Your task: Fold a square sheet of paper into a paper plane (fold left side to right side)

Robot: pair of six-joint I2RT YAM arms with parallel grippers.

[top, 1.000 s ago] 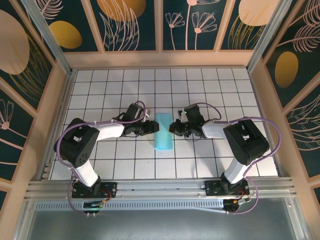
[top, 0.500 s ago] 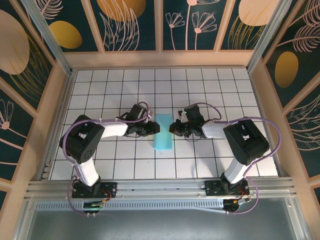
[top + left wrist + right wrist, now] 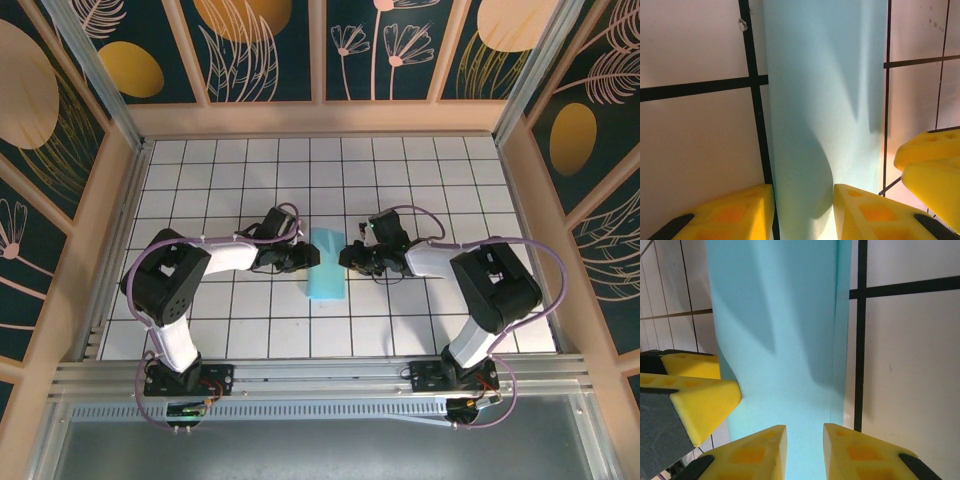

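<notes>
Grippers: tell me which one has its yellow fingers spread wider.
The left gripper: a broad gap separates its fingers over the teal paper, while those of the right gripper stand only narrowly apart.

A white grid-tiled table [image 3: 420, 190] sits enclosed by dark teal walls [image 3: 270, 50] painted with golden leaves.
</notes>
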